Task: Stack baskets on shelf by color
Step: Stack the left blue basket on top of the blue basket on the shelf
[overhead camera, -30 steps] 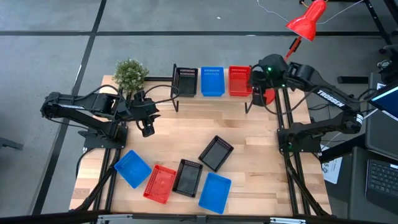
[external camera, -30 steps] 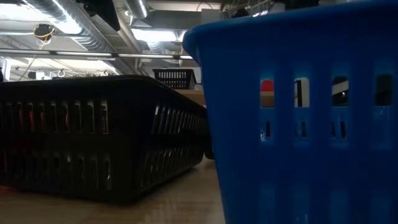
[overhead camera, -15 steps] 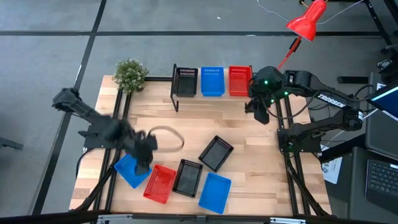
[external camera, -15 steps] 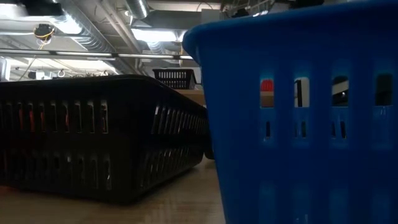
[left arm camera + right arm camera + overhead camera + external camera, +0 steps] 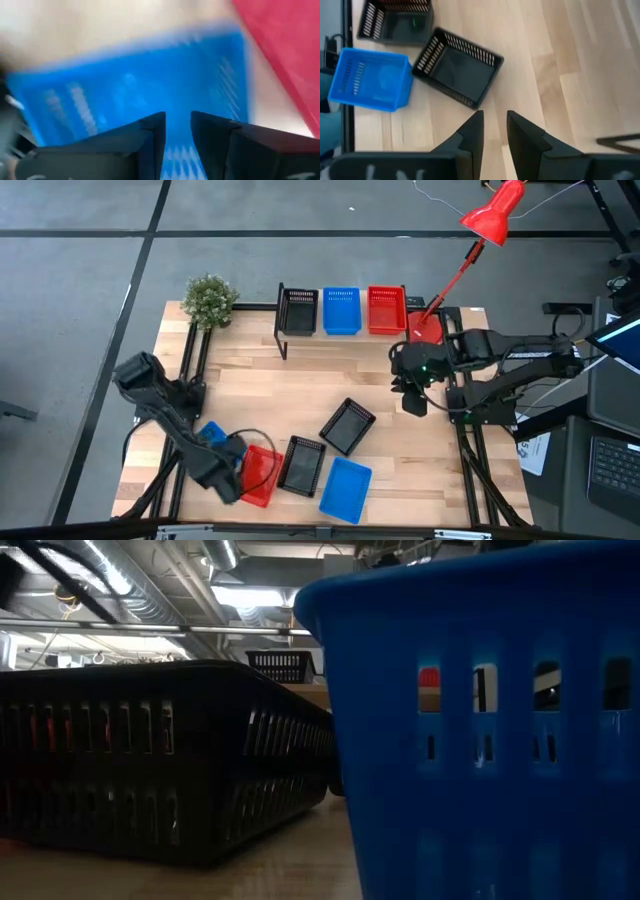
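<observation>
On the shelf (image 5: 340,332) at the table's far edge stand a black basket (image 5: 298,310), a blue one (image 5: 341,310) and a red one (image 5: 386,310). Near the table's front lie a blue basket (image 5: 211,436), a red one (image 5: 260,474), two black ones (image 5: 302,464) (image 5: 347,425) and another blue one (image 5: 346,488). My left gripper (image 5: 230,472) hovers over the left blue basket (image 5: 125,95), fingers close together, with the red basket (image 5: 285,55) beside it. My right gripper (image 5: 413,398) hangs slightly open over bare wood, right of the tilted black basket (image 5: 457,67).
A potted plant (image 5: 209,300) stands at the far left corner. A red lamp (image 5: 495,210) rises from its base (image 5: 425,330) by the shelf's right end. Bare wood (image 5: 300,385) lies between the shelf and the loose baskets. The low view is filled by a blue basket (image 5: 480,730) and a black one (image 5: 150,760).
My left arm has swung from beside the plant toward the near edge, coming down over the left blue and red baskets. My right gripper has drawn away from the shelf's right end toward the near edge, to mid-table height on the right side. No basket has moved.
</observation>
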